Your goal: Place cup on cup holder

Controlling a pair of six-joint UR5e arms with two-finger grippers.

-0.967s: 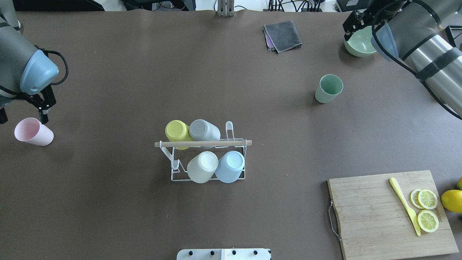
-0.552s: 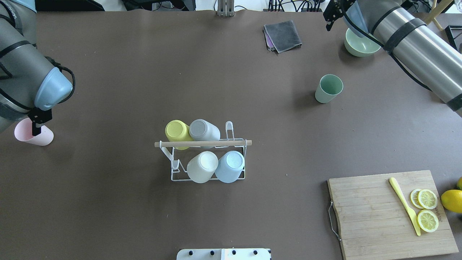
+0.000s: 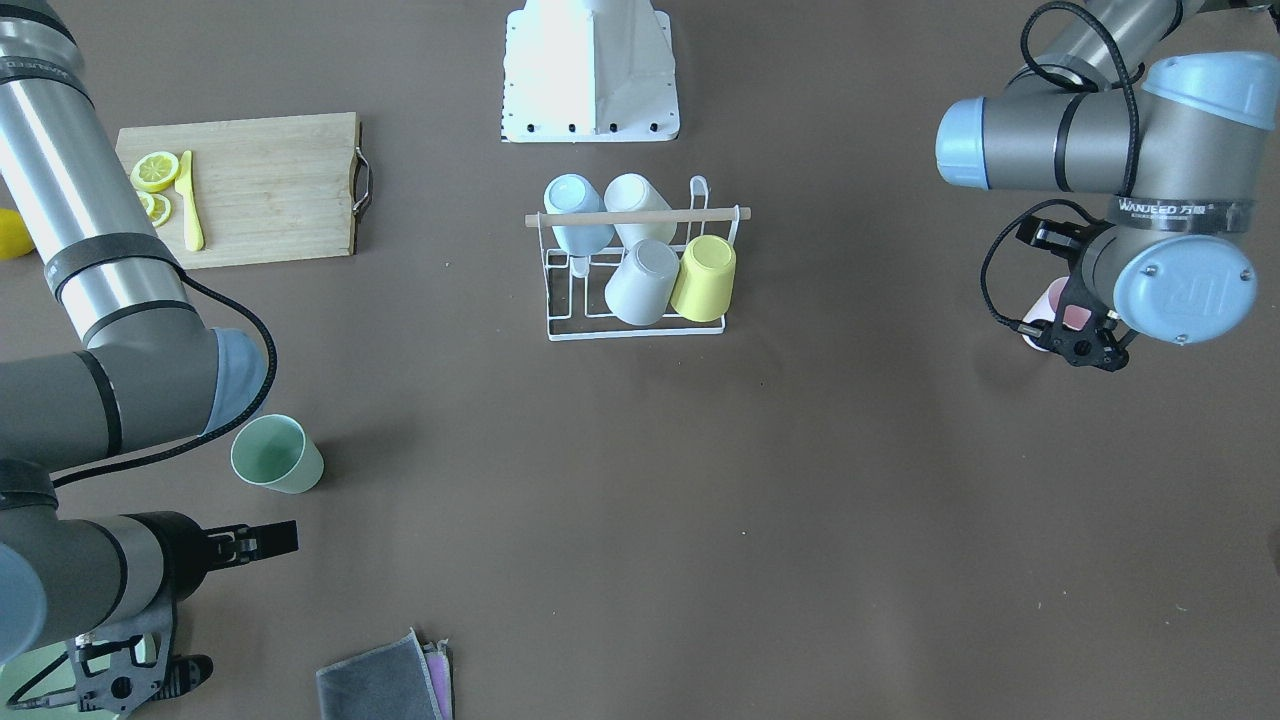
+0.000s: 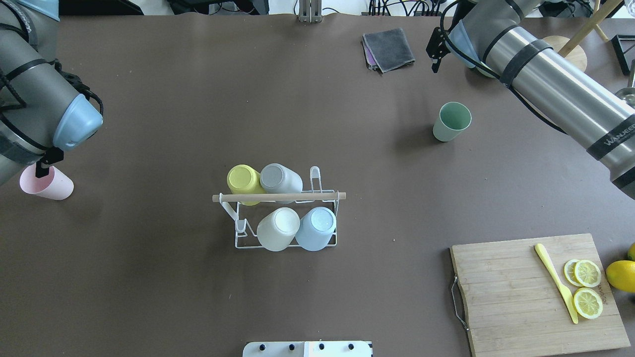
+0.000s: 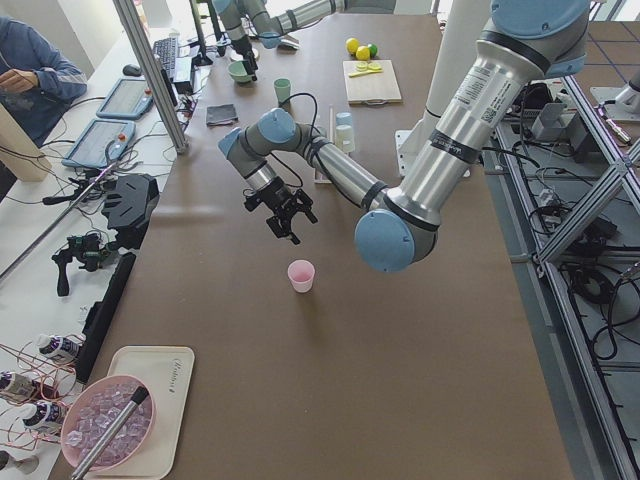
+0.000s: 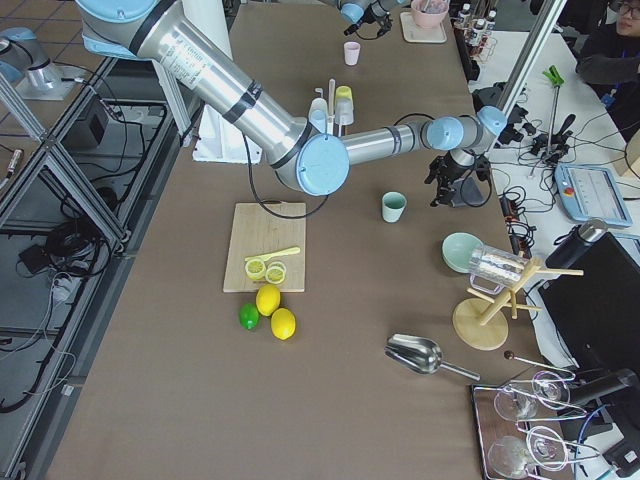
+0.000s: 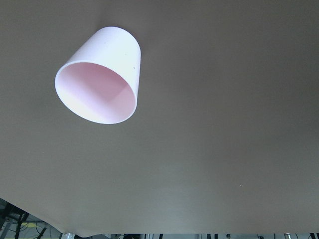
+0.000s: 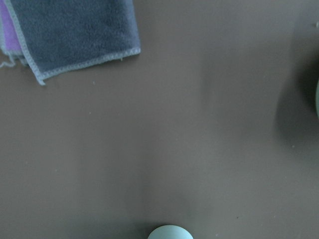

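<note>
Nearer the robot than the cup holder (image 4: 315, 173), and off to its right, a wooden cutting board (image 4: 511, 297) carries a yellow plastic knife (image 4: 555, 282) and lemon slices (image 4: 588, 287). A whole lemon (image 4: 621, 275) lies just beside the board's right edge.

At mid-table stands the cup holder itself, a white wire rack with a wooden dowel (image 4: 278, 197) across its top. Four cups sit mouth-down on its prongs. A cream cup (image 4: 278, 229) and a light blue cup (image 4: 316, 228) are on the robot's side of the dowel, and a yellow cup (image 4: 243, 181) and a grey cup (image 4: 280, 178) are on the far side.

Well to the holder's left, a pink cup (image 4: 47, 182) stands mouth-up on the brown table (image 4: 198, 99), apart from the rack. The left gripper (image 5: 285, 222) hangs above it, clear of the rim, with its fingers spread and grasping nothing.

Beyond the holder and to its right, a green cup (image 4: 451, 121) stands upright. Farther out, a folded grey towel (image 4: 388, 48) lies on a purple cloth (image 4: 367, 55). The right gripper (image 6: 446, 195) hovers between the towel and a pale green bowl (image 6: 462, 252). Its fingers are spread.
</note>
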